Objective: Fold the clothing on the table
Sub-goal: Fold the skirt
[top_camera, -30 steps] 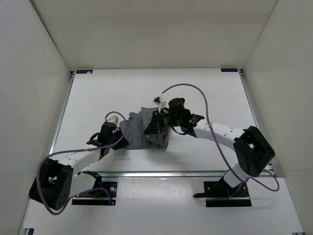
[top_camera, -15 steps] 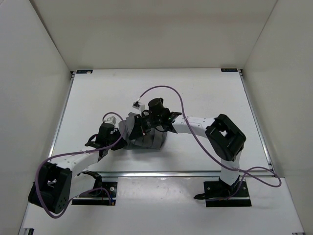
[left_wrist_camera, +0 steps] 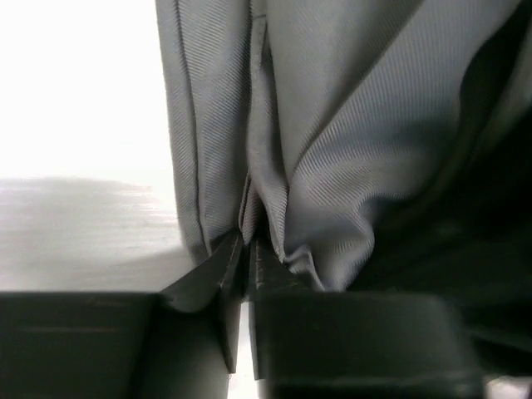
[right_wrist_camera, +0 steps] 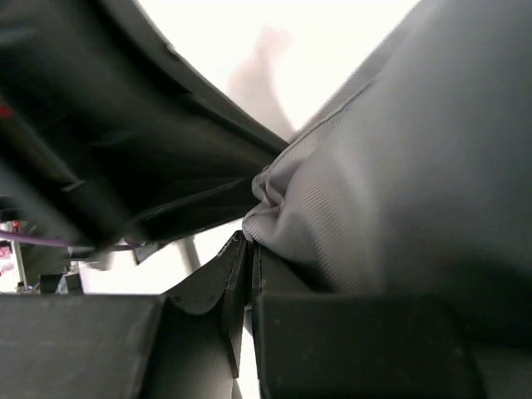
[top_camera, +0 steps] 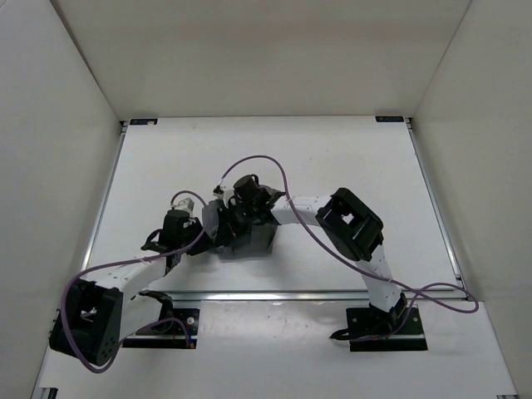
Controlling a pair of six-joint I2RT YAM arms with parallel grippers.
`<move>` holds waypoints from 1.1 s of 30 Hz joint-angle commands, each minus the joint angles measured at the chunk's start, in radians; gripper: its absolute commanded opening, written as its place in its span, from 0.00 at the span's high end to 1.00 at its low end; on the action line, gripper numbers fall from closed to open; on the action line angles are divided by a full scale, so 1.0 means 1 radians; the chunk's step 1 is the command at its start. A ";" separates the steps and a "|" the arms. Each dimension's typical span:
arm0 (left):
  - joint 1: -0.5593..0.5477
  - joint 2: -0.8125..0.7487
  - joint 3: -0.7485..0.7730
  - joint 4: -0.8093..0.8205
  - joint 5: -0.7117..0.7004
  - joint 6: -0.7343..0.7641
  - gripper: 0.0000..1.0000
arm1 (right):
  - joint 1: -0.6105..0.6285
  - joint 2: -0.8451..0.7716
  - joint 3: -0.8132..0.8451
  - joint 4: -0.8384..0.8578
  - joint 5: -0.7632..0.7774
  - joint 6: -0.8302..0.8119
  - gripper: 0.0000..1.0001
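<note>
The right end effector (right_wrist_camera: pixel 249 245), clamped shut on a pinch of the clothing (top_camera: pixel 259 241), has swept that side leftward to meet the left end effector (left_wrist_camera: pixel 248 249), which is all but closed on a pleat. The clothing now lies doubled over, slightly left of the middle of the tabletop (top_camera: pixel 332 150). This fold looks nearly complete.
</note>
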 commanded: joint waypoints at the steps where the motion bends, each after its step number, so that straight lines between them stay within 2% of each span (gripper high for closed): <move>1: 0.009 -0.054 0.001 -0.050 0.023 0.012 0.68 | -0.009 0.064 0.089 -0.096 0.045 -0.071 1.00; 2: 0.012 -0.077 0.021 -0.071 0.017 0.015 0.58 | -0.006 0.069 0.097 -0.125 0.048 -0.080 1.00; 4: 0.017 -0.117 0.047 -0.108 0.010 0.017 0.52 | -0.006 0.076 0.094 -0.118 0.063 -0.089 1.00; 9: 0.034 -0.284 0.116 -0.217 -0.065 0.001 0.53 | -0.015 0.086 0.112 -0.129 0.112 -0.080 1.00; 11: 0.033 -0.350 0.133 -0.243 -0.113 -0.011 0.53 | -0.020 0.081 0.131 -0.150 0.100 -0.115 0.89; 12: 0.035 -0.378 0.141 -0.257 -0.121 -0.013 0.57 | -0.018 0.072 0.134 -0.152 0.092 -0.147 0.79; 14: 0.052 -0.398 0.157 -0.291 -0.121 -0.002 0.58 | -0.018 -0.001 0.120 -0.155 0.098 -0.175 0.78; 16: 0.058 -0.394 0.161 -0.300 -0.150 0.017 0.58 | -0.018 -0.086 0.080 -0.121 0.130 -0.207 0.66; 20: 0.060 -0.369 0.136 -0.277 -0.136 0.014 0.56 | -0.047 -0.282 -0.010 -0.104 0.194 -0.223 0.52; 22: 0.055 -0.340 0.124 -0.253 -0.112 0.017 0.56 | -0.073 -0.345 -0.026 -0.132 0.207 -0.233 0.36; 25: 0.046 -0.300 0.116 -0.230 -0.076 0.014 0.57 | -0.118 -0.450 -0.090 -0.159 0.203 -0.230 0.27; 30: 0.004 -0.309 0.114 -0.179 -0.033 0.029 0.54 | -0.193 -0.629 -0.283 -0.133 0.258 -0.204 0.29; 33: 0.001 -0.265 0.159 -0.205 -0.003 0.066 0.55 | -0.216 -0.741 -0.404 -0.152 0.336 -0.226 0.29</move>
